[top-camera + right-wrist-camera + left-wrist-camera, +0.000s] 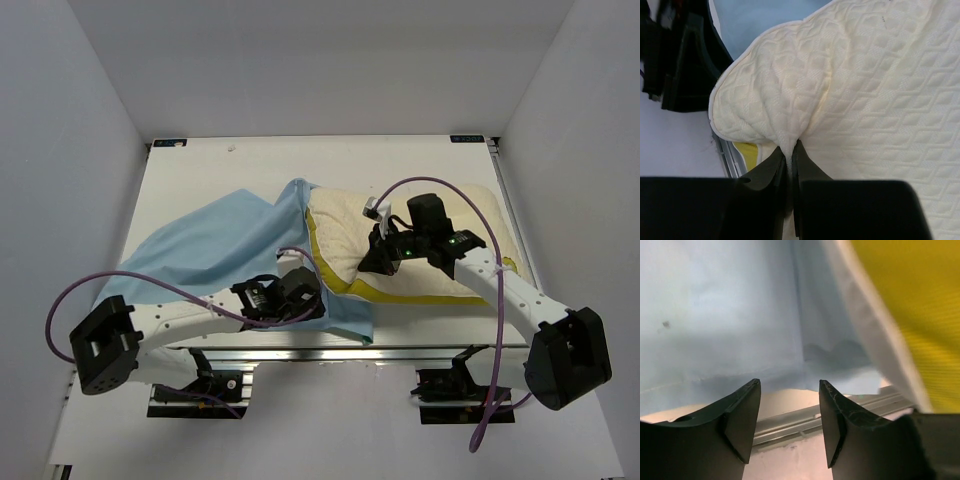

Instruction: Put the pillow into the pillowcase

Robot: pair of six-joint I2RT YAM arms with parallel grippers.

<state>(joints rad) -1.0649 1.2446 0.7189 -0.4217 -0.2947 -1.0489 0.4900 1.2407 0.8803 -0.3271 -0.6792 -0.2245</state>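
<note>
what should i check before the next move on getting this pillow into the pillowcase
1. Right gripper grip on the pillow: ok, shut on a pinch of its cover.
2. Left gripper holding the pillowcase: not ok, jaws open by its near edge, nothing between them.
3. Pillowcase mouth spread open: cannot tell.
4. Pillow inside the pillowcase: not ok, nearly all of it lies bare.
5. Both resting on the table: ok.

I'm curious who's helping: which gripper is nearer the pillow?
Right. The right gripper pinches the pillow; the left gripper is open just beside it, at the edge of the pillowcase.
</note>
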